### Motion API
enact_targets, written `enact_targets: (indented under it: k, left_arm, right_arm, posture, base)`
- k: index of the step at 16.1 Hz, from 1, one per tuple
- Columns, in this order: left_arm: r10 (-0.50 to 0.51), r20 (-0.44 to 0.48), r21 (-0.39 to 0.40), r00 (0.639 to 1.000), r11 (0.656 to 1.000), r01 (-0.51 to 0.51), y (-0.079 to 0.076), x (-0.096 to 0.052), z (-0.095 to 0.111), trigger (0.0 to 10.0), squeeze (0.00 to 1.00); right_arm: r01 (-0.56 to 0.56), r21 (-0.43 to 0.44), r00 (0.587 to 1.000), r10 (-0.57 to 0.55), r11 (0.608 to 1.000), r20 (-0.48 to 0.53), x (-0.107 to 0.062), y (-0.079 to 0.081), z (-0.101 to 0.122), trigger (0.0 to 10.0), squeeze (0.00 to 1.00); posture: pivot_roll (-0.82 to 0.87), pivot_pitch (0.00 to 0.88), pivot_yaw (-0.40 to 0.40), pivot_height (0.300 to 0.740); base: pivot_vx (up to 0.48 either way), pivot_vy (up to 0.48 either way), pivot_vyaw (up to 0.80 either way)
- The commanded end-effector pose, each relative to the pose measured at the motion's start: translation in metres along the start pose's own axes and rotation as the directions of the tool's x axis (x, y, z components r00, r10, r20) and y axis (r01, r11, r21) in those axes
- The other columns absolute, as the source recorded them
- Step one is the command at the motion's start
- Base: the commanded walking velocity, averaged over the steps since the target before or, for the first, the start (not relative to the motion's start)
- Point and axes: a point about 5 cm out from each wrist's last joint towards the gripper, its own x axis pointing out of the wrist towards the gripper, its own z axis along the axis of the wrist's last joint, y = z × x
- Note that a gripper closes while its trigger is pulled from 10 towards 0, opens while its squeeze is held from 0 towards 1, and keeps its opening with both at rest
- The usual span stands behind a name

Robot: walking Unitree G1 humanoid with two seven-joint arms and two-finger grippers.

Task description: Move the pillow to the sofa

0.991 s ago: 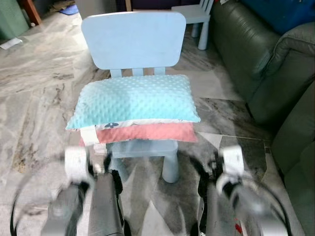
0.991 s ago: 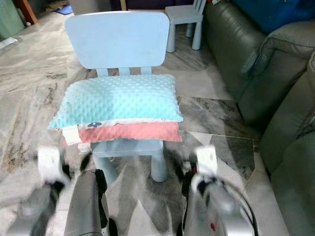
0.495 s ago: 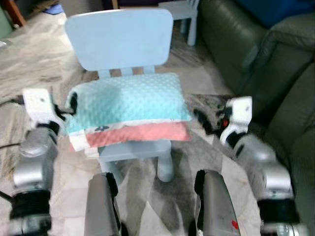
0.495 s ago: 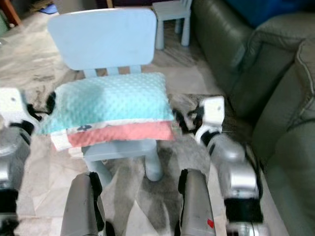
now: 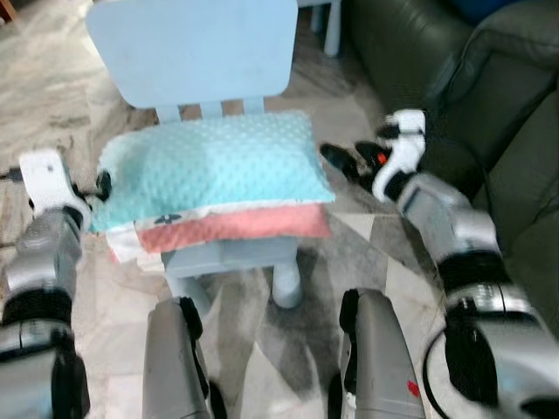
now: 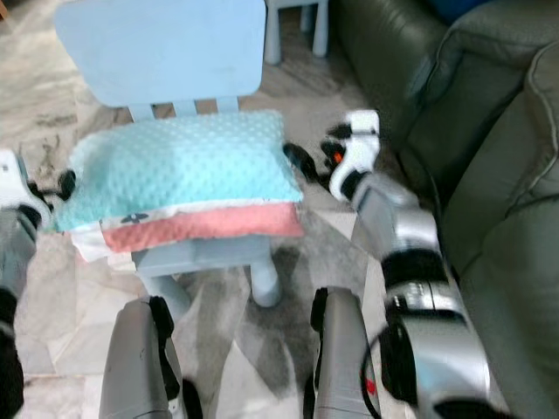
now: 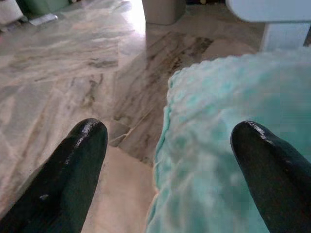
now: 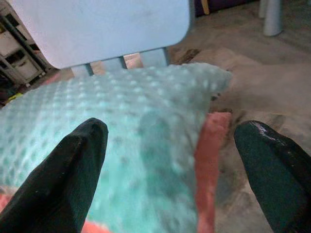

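Note:
A teal dotted pillow (image 5: pixel 210 166) lies on top of a pink pillow (image 5: pixel 236 224) on the seat of a light blue child's chair (image 5: pixel 192 48). My left gripper (image 7: pixel 169 130) is open at the teal pillow's left end, one finger on each side of its corner. My right gripper (image 5: pixel 345 159) is open at the pillow's right end, and its fingers (image 8: pixel 73 170) straddle that edge in the right wrist view. The dark green sofa (image 5: pixel 454 61) stands to the right of the chair.
Marble-patterned floor (image 5: pixel 52 96) surrounds the chair. A second small blue chair's leg (image 6: pixel 320 26) stands behind, close to the sofa. My own two legs (image 5: pixel 175 358) show at the bottom, just before the chair.
Both arms have risen from low by my legs to the two ends of the teal pillow. The camera has shifted, so the chair sits further left.

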Motion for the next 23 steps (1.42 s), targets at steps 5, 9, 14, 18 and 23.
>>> enact_targets:
  k: [5, 9, 14, 18, 23]
  left_arm:
    - [-0.04, -0.021, -0.054, 0.999, 0.998, 0.039, 0.008, 0.007, 0.007, 10.0, 0.0]
    - [-0.063, -0.03, -0.193, 0.998, 0.98, 0.056, 0.004, 0.011, 0.01, 10.0, 0.0]
    - [-0.176, -0.028, -0.163, 0.984, 0.972, 0.169, -0.021, 0.016, 0.013, 10.0, 0.0]
    - [-0.272, -0.025, -0.273, 0.962, 0.927, 0.256, -0.037, 0.016, 0.01, 10.0, 0.0]
    - [-0.386, -0.053, -0.361, 0.921, 0.867, 0.343, -0.046, 0.011, -0.004, 0.0, 0.0]
  right_arm:
    - [-0.01, -0.138, 1.0, 0.007, 0.99, -0.022, 0.021, 0.013, -0.001, 10.0, 0.0]
    - [-0.054, -0.146, 0.999, 0.053, 0.988, -0.012, 0.029, 0.023, 0.001, 10.0, 0.0]
    - [-0.1, -0.153, 0.995, 0.096, 0.983, -0.033, 0.038, 0.041, -0.01, 10.0, 0.0]
    - [-0.155, -0.115, 0.988, 0.151, 0.981, -0.042, 0.045, 0.059, -0.019, 10.0, 0.0]
    - [-0.262, -0.054, 0.963, 0.257, 0.964, -0.08, 0.048, 0.077, -0.036, 10.0, 0.0]
  posture:
    - [0.1, 0.289, 0.036, 0.432]
    - [0.1, 0.301, 0.033, 0.432]
    - [0.11, 0.312, 0.039, 0.432]
    - [0.11, 0.312, 0.037, 0.432]
    - [0.11, 0.306, 0.037, 0.432]
  base:
    - [0.0, 0.0, 0.0]
    - [0.0, 0.0, 0.0]
    - [0.0, 0.0, 0.0]
    - [0.0, 0.0, 0.0]
    - [0.0, 0.0, 0.0]
